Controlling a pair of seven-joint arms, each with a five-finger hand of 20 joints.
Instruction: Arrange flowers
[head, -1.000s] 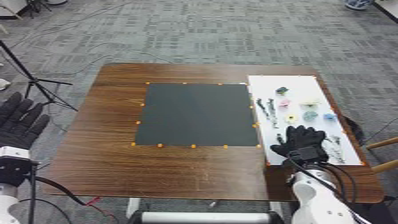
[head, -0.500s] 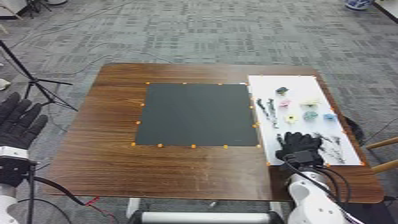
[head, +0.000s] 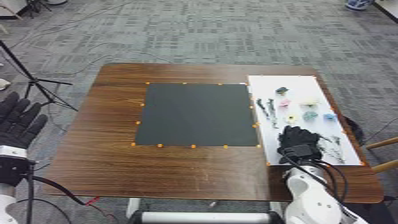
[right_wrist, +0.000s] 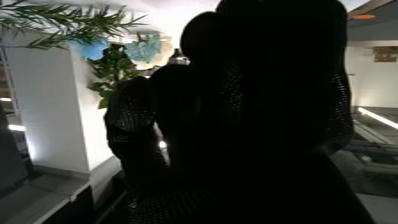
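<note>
White board (head: 302, 84) is bearing the task's flowers at right of the frame, above the right hand (head: 300, 142); I can't tell how open that hand is or whether it is gripping anything. Its bulky glove is sitting near the yellow flower (head: 290, 120) and could be nudging it askew while picking a neighbour. The feathery sprig (head: 334, 149) is lying close beside, so its thin strands might be snagging. At far left, the left hand (head: 16, 122) is waiting empty, fingers extended.
</note>
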